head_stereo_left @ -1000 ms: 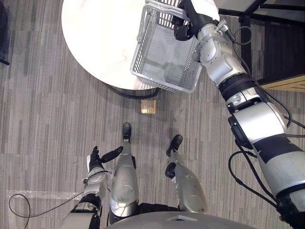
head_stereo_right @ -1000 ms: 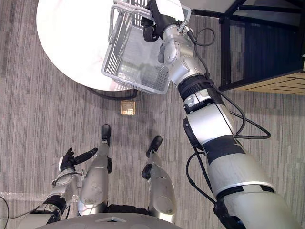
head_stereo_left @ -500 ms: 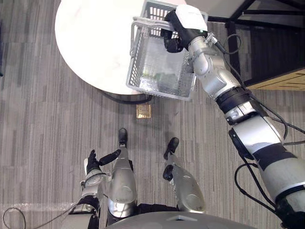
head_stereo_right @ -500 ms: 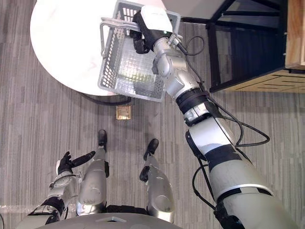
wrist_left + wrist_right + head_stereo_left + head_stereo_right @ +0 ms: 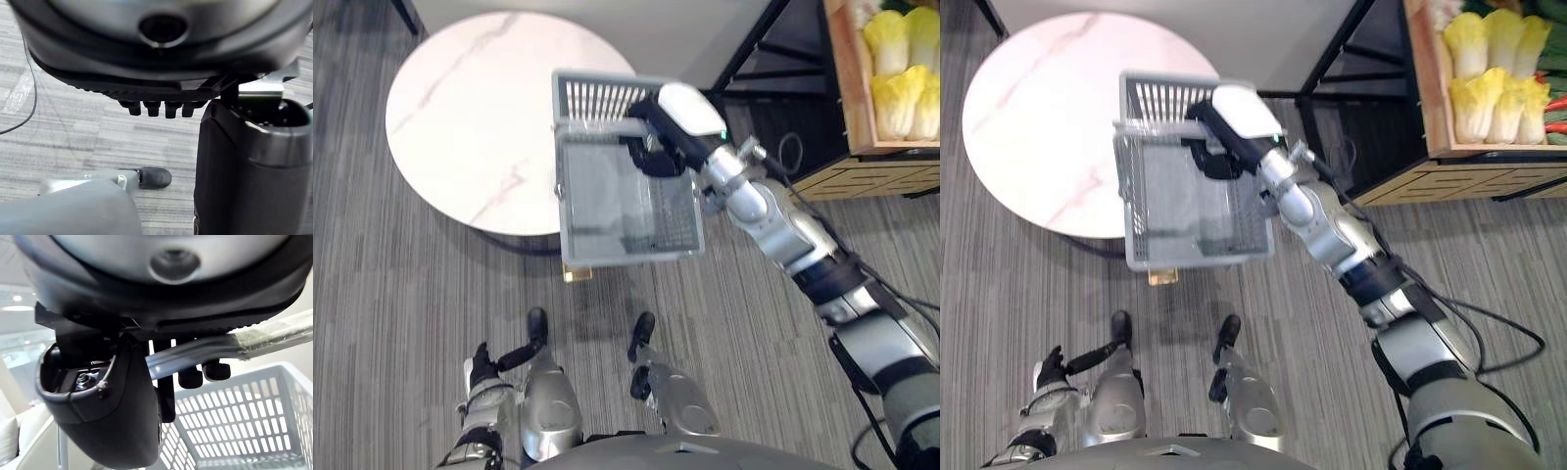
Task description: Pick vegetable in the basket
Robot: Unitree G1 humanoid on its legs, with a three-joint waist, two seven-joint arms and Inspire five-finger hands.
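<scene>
My right hand [image 5: 658, 153] is stretched out ahead, fingers curled round the handle [image 5: 264, 335] of a grey plastic basket [image 5: 626, 257]. The basket hangs in the air beside the right edge of a round white table [image 5: 460, 117], and its slatted wall [image 5: 234, 406] and floor hold nothing that I can see. Several pale yellow-green cabbages [image 5: 897, 61] lie on a wooden shelf [image 5: 1427, 88] at the far right, well apart from the basket. My left hand [image 5: 481, 364] hangs low at my left side, fingers relaxed and holding nothing.
A black metal rack [image 5: 766, 61] stands between the table and the wooden shelf. Something red [image 5: 1555, 106] lies beside the cabbages. A small brass floor plate [image 5: 574, 273] shows under the basket. Grey striped carpet [image 5: 391, 294] surrounds the table.
The whole view has shifted, bringing the shelf of cabbages into sight. My right hand still holds the basket, now hanging more level. The left hand stays low.
</scene>
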